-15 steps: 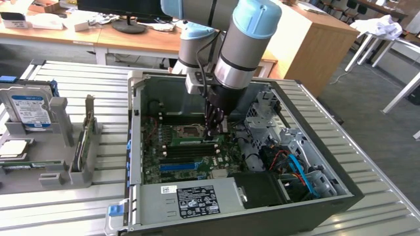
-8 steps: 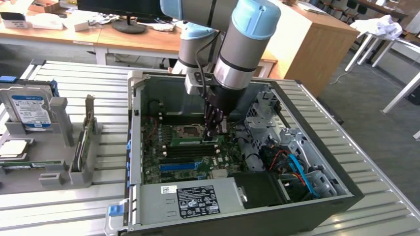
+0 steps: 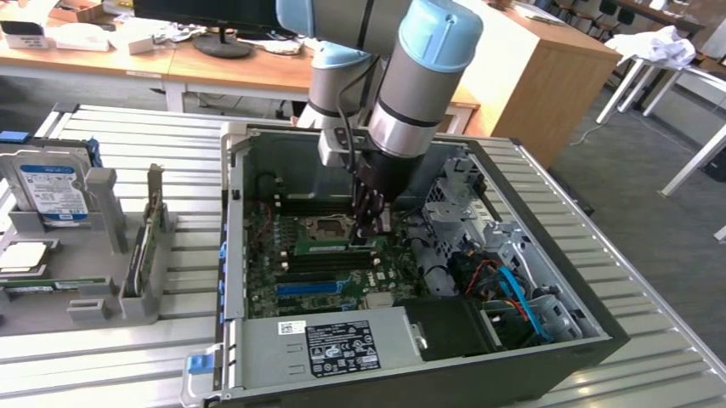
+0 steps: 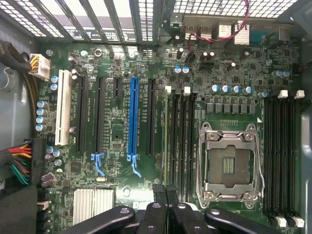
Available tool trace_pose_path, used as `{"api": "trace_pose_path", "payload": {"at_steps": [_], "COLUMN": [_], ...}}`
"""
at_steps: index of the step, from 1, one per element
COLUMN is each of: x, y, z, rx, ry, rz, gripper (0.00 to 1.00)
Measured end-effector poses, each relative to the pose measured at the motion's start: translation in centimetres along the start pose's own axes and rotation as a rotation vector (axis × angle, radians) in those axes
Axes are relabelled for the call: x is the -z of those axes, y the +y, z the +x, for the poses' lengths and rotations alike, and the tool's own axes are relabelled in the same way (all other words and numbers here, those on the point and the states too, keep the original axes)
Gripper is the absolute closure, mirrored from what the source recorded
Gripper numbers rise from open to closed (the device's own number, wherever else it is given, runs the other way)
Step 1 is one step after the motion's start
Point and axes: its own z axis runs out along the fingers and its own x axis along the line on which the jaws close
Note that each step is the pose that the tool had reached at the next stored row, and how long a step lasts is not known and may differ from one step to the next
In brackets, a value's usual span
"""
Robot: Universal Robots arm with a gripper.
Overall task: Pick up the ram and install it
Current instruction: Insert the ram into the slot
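Ram [image 4: 167,136] is held edge-down above the motherboard [image 4: 117,146], just beside the CPU socket [image 4: 229,163] and directly beneath the gripper [image 4: 166,192], whose fingers [image 4: 157,214] are pinched together, gripping it. Pick-up looks done; the stick is not yet seated. The open computer case [image 3: 233,221] lies on a slatted metal table [image 3: 136,357]; wooden desks [image 3: 227,68] stand well behind the arm [image 3: 409,93]

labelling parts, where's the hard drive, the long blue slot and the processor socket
hard drive [image 3: 51,191]: exterior view, on its label
long blue slot [image 4: 133,117]: wrist view, halfway along it
processor socket [image 4: 229,164]: wrist view, its centre
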Motion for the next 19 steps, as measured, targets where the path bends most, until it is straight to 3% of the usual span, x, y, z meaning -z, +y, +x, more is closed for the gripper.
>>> {"api": "trace_pose_path", "payload": {"at_steps": [19], "x": [-1.44], "y": [0.06], "z": [0.0], "rx": [-0.001], "ry": [0.0000], "rz": [0.0000], "gripper": [0.88]}}
